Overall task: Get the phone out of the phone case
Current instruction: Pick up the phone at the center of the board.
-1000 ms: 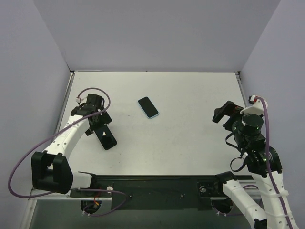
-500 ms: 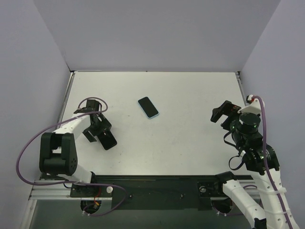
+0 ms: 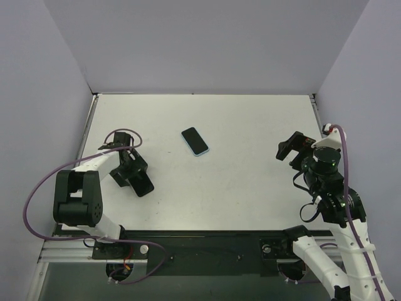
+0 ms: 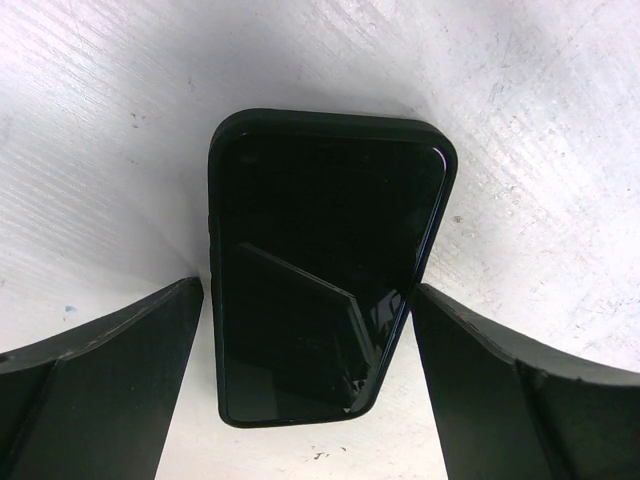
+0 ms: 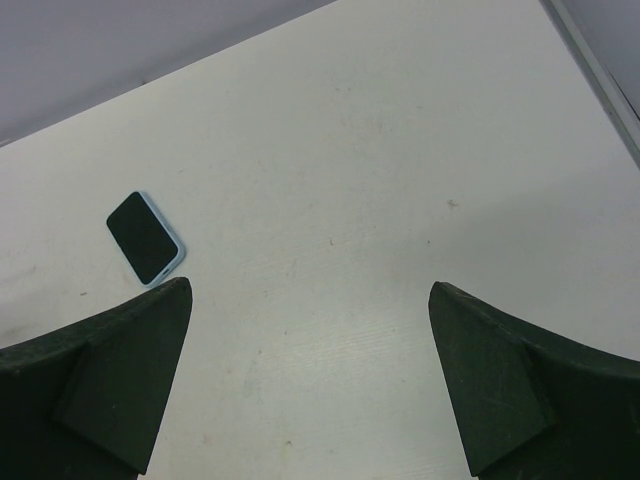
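A black phone case (image 4: 325, 270) with a glossy dark face lies flat on the white table (image 3: 238, 188); I cannot tell whether a phone is in it. It also shows in the top view (image 3: 143, 184). My left gripper (image 4: 305, 290) is open just above its far end, fingers (image 4: 110, 370) on either side and not gripping; in the top view this gripper (image 3: 128, 169) is at the left. A dark-screened phone with a light blue edge (image 3: 195, 141) lies apart at the table's middle and shows in the right wrist view (image 5: 145, 238). My right gripper (image 5: 310, 285) is open and empty, at the right in the top view (image 3: 289, 148).
Lilac walls close the table at the back and both sides. A purple cable (image 3: 37, 194) loops off the left arm past the table's left edge. The black base rail (image 3: 200, 251) runs along the near edge.
My left arm has lowered its gripper over the black case. The case and the blue-edged phone have not moved. The right gripper barely shifted.
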`<state>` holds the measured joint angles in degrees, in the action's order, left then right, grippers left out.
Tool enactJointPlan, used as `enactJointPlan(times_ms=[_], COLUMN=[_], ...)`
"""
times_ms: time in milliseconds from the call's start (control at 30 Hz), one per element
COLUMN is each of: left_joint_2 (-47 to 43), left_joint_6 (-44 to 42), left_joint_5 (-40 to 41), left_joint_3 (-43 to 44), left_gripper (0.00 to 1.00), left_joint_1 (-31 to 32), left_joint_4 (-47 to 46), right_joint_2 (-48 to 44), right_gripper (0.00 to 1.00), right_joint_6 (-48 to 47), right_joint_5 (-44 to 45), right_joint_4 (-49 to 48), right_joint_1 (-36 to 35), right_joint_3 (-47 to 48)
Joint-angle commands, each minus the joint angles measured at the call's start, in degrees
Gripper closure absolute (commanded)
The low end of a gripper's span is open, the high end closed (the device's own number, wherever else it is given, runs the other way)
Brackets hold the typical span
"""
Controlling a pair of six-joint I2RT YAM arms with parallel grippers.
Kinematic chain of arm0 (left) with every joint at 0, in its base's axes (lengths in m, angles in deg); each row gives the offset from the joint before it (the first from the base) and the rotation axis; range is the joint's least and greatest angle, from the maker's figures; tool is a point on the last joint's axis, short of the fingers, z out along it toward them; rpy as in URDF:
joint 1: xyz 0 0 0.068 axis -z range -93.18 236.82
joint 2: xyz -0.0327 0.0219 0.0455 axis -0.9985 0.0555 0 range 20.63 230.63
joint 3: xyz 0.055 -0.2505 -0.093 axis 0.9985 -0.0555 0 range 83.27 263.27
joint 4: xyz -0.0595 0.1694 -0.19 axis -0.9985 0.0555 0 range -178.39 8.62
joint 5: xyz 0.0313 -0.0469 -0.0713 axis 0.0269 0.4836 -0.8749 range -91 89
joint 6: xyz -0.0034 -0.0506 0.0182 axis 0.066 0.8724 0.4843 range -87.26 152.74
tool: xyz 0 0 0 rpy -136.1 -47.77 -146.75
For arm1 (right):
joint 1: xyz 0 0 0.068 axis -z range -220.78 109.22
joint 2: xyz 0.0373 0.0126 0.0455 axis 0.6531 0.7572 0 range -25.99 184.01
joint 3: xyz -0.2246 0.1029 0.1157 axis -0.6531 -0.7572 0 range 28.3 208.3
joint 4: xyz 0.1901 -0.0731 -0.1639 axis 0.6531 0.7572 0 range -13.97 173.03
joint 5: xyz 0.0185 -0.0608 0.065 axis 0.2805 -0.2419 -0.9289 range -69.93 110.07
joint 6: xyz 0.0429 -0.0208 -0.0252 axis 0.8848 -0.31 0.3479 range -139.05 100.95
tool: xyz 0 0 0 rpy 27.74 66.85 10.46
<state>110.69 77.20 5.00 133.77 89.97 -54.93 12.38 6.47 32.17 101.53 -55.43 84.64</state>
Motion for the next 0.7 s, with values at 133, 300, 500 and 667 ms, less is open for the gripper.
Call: enactJointPlan(times_ms=[133, 300, 500, 667], left_joint_2=[3.3, 3.8, 2.4, 4.0], left_joint_6=[-0.2, -1.7, -4.6, -4.5], left_joint_5=[1.9, 2.9, 0.8, 3.1], left_joint_3=[1.2, 1.7, 1.1, 3.5], left_gripper=[0.03, 0.03, 0.03, 0.03], left_joint_1=[0.4, 1.4, 1.6, 2.3], left_joint_4=[-1.6, -1.7, -4.7, -0.9], right_joint_2=[1.5, 2.0, 1.7, 1.6], right_gripper=[0.00, 0.00, 0.00, 0.00], right_joint_6=[0.8, 1.0, 0.8, 0.9], right_joint_5=[-1.0, -1.2, -1.1, -1.0], right_joint_4=[-2.6, -2.6, -2.6, -2.6], right_joint_1=[-0.1, -0.1, -0.1, -0.1], right_joint_3=[-1.0, -1.1, -1.3, -1.3])
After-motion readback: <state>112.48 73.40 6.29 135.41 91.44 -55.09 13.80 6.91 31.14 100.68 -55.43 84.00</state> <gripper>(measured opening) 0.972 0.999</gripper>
